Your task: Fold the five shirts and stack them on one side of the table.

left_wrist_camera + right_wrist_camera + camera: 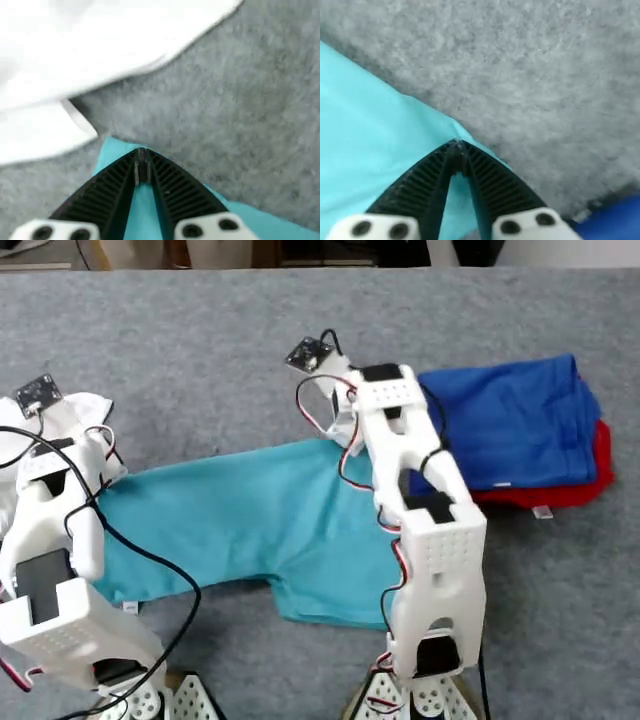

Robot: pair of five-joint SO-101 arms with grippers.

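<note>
A teal shirt [260, 525] lies spread across the middle of the grey table. My left gripper [141, 159] is shut on a corner of the teal shirt [145, 210] at its left end, close to a white shirt [75, 55]. My right gripper [456, 149] is shut on the teal shirt [365, 145] at its far edge, near the folded pile. A folded blue shirt [515, 420] lies on a folded red shirt [590, 480] at the right. In the high view, the white shirt [85, 415] shows beside the left arm [50, 540].
The grey felt table [200, 340] has open room at the back and at the front right. The right arm [420, 530] stretches over the teal shirt's right part. Cables trail across the left arm and the shirt's left end.
</note>
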